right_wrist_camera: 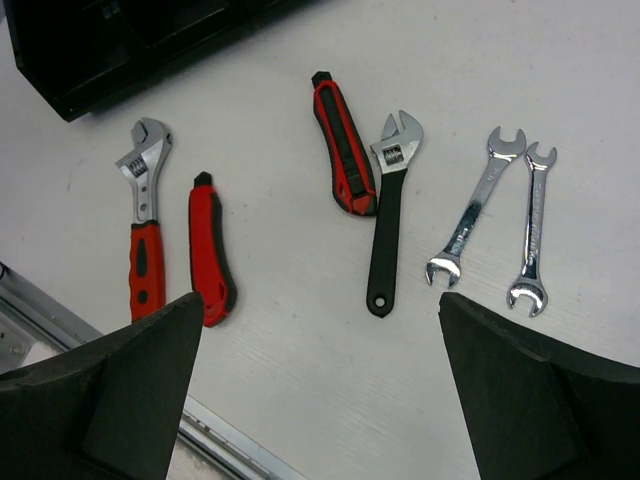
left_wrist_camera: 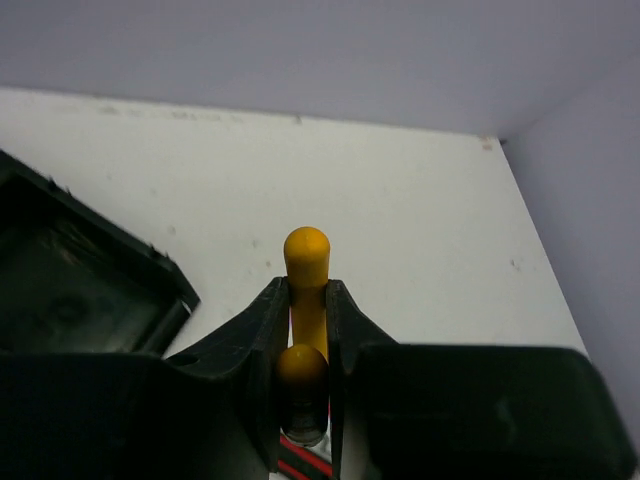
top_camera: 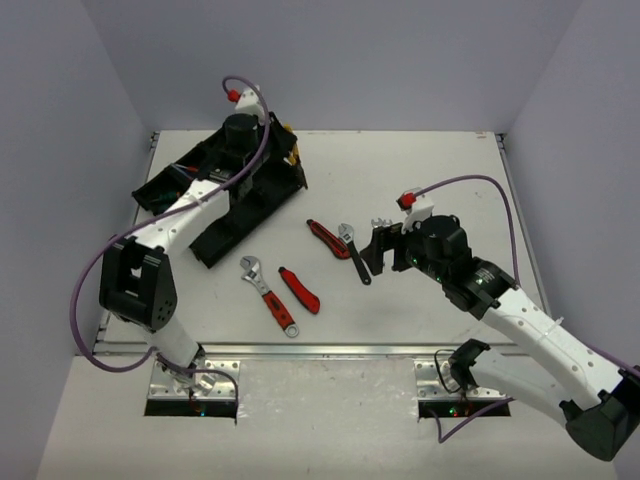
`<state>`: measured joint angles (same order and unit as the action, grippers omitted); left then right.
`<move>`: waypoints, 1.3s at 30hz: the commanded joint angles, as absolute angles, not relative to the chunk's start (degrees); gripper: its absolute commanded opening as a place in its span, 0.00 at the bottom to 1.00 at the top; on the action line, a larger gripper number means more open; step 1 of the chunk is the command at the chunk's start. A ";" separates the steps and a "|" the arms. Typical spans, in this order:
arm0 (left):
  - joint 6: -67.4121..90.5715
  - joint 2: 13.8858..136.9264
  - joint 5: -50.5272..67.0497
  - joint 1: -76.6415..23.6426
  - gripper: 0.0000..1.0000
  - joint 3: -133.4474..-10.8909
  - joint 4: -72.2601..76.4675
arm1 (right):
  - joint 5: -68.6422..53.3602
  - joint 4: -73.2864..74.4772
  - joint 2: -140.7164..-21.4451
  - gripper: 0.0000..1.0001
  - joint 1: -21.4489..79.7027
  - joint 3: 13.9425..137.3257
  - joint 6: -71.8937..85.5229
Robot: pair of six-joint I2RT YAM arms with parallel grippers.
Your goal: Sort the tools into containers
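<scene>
No lettering, brand, number or sign can be read in any of the views. The black-handled adjustable wrench (right_wrist_camera: 386, 215), lying near the middle of the desk, carries a few small dark marks on its silver head, but they are too small to make out.
</scene>
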<state>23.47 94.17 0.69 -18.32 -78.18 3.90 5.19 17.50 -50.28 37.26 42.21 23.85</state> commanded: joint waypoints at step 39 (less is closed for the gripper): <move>-41.29 130.58 24.74 4.09 0.04 -97.94 36.18 | -3.52 18.54 -44.71 0.99 37.19 36.55 22.69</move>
<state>-39.82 130.25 18.23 2.73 -95.59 30.15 -4.08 20.15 -43.97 37.26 36.22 23.70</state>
